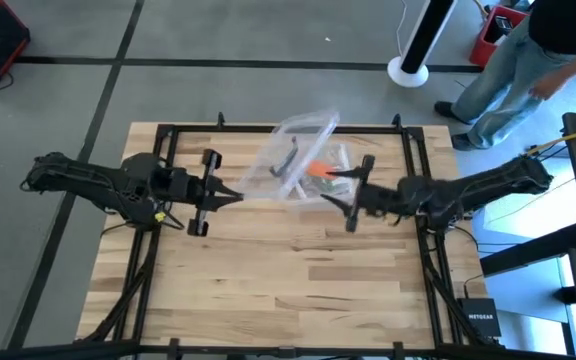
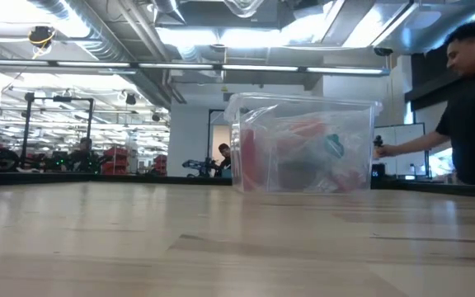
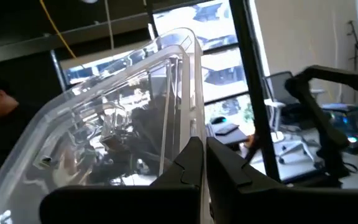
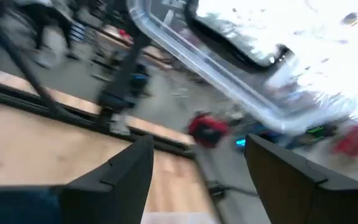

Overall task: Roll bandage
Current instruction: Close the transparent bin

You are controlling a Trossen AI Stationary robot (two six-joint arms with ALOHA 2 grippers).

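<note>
The orange bandage (image 1: pixel 320 170) lies bunched inside the clear plastic box (image 1: pixel 298 155), which stands at the middle of the table's far half. In the low view it shows as a reddish patch (image 2: pixel 303 136) behind the box's wall (image 2: pixel 246 148). My left gripper (image 1: pixel 238 195) is shut on a corner of the clear lid, held up above the box. My right gripper (image 1: pixel 331 190) stands open at the box's right side, high above the bandage and touching nothing that I can see. Its two fingers (image 4: pixel 135 168) are wide apart with nothing between them. My left gripper comes at the lid about level from the table's left, tipped slightly upward. An edge of the clear lid (image 3: pixel 193 106) runs down to its shut fingertips (image 3: pixel 194 155). The fingers hide the contact itself. The box's rim (image 3: pixel 135 62) lies below them.
A black frame (image 1: pixel 288 130) runs round the table's far edge and sides. Bare wood (image 1: pixel 288 290) lies on the near half. A person (image 1: pixel 528 70) stands beyond the far right corner, also in the low view (image 2: pixel 472 107). Other items, one teal (image 2: pixel 334 147), lie in the box.
</note>
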